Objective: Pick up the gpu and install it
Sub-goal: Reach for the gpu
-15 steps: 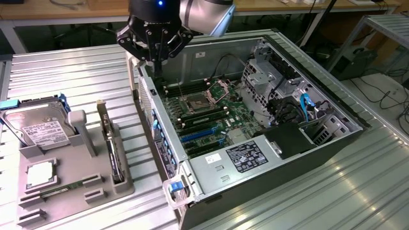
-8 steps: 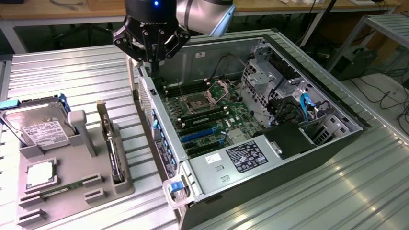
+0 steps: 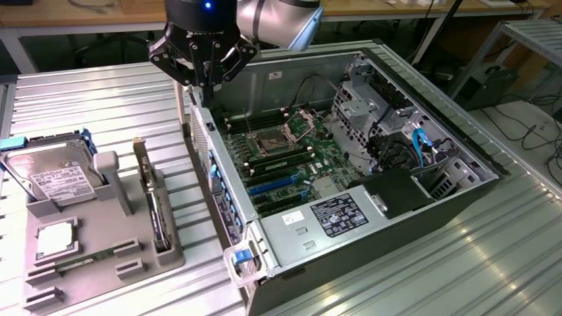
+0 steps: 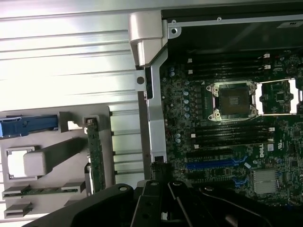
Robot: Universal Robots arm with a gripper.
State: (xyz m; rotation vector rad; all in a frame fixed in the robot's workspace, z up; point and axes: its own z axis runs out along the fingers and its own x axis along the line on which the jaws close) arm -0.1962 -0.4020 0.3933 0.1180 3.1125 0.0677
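The gpu (image 3: pixel 156 205) is a thin green card standing on its edge in a slot of the grey holder tray (image 3: pixel 97 273), at the exterior view's left, with its pale bracket pointing up at the far end. In the wrist view the gpu (image 4: pixel 96 158) shows edge-on in that tray (image 4: pixel 105 124). My gripper (image 3: pixel 207 89) hangs above the far end of the left wall of the open computer case (image 3: pixel 220 178), well away from the card. Its black fingers (image 4: pixel 152 204) come together and hold nothing. Blue card slots (image 4: pixel 215 164) lie on the motherboard (image 3: pixel 290 158).
A silver hard drive (image 3: pixel 49 176) stands in the tray beside a grey post (image 3: pixel 110 181). A processor (image 3: pixel 54 238) and a memory stick (image 3: pixel 83 257) lie lower in the tray. The case holds a power supply (image 3: pixel 338 214), cables (image 3: pixel 422 148) and an open processor socket (image 4: pixel 232 99).
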